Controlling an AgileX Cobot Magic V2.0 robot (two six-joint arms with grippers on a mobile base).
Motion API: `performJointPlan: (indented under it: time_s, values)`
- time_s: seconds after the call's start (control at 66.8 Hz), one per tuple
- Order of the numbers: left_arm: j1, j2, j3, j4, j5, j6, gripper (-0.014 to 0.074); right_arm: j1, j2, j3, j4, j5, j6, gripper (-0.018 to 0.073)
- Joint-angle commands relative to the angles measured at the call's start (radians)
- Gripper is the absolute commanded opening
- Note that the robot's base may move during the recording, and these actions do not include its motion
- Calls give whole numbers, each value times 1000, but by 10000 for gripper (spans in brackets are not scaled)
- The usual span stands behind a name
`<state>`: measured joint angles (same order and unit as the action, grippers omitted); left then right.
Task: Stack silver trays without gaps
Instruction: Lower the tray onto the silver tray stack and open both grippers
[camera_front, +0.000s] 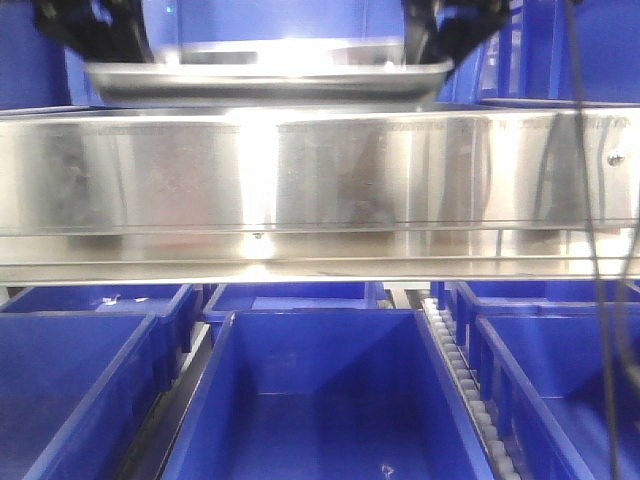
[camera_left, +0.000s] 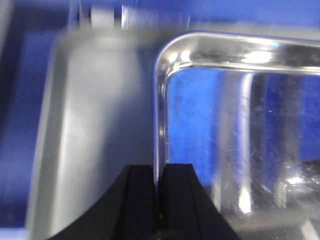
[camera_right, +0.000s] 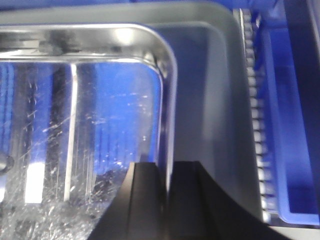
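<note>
We hold upper silver tray (camera_front: 265, 78) by both short rims: left gripper (camera_left: 159, 200) pinching left rim, right gripper (camera_right: 167, 197) pinching right. Lower tray (camera_right: 215, 100) beneath, offset. Risk: uneven descent, corner catches, gap stays.

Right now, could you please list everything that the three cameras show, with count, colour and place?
Held tray: one, shiny silver, above the rail, gripped at both short rims; also seen at and.
Lower tray: one, dull grey-silver, just beneath the held tray; in the left wrist view at.
Rail: one, brushed steel, across the middle of the front view.
Bins: several, blue, below the rail and behind the trays.
Roller track: one, white, between two bins.
Cables: two, dark, hanging at the right.
Left fingers: black, closed on the held tray's rim.
Right fingers: black, closed on the opposite rim.
</note>
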<state>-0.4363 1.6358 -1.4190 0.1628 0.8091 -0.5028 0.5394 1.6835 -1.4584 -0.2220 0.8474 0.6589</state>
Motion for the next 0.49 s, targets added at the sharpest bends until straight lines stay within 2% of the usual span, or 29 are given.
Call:
performJointPlan:
  time_s: [0.0, 0.225, 0.3, 0.389, 0.479]
  values:
    - [-17, -3, -16, -88, -56, 5, -16, 8, 3, -20, 23, -87, -16, -15]
    - [-17, -3, -16, -88, -40, 5, -16, 8, 10, -20, 23, -76, -16, -15]
    - [-17, -3, -16, -88, -42, 5, 8, 4, 10, -20, 23, -77, -16, -14]
    - [-17, -3, -16, -86, -42, 5, 128, -2, 10, -20, 23, -77, -16, 37]
    - [-17, -3, -18, -70, -42, 0, 332, -14, 10, -20, 21, -70, -16, 208]
